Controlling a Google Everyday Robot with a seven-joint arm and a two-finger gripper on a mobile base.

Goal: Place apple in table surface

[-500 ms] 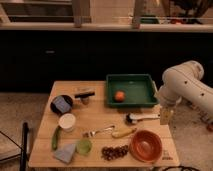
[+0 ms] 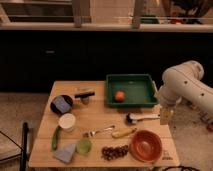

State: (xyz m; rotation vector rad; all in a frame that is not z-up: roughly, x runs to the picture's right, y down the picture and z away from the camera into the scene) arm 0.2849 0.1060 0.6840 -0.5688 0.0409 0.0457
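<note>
The apple (image 2: pixel 119 96), small and orange-red, lies inside the green tray (image 2: pixel 145 82) near its left side. The tray rests at the back right of the light wooden table surface (image 2: pixel 100 117). My white arm comes in from the right, and my gripper (image 2: pixel 165 114) hangs at the table's right edge, to the right of the tray and well apart from the apple. It holds nothing that I can see.
An orange-red bowl (image 2: pixel 146 145) and dark grapes (image 2: pixel 114 151) sit at the front. A white-handled brush (image 2: pixel 141 118), a fork (image 2: pixel 98 132), a banana-like piece (image 2: pixel 123 133), a white cup (image 2: pixel 67 121), a green cup (image 2: pixel 84 146), a dark blue bowl (image 2: pixel 61 104) and a green vegetable (image 2: pixel 55 137) lie across the table.
</note>
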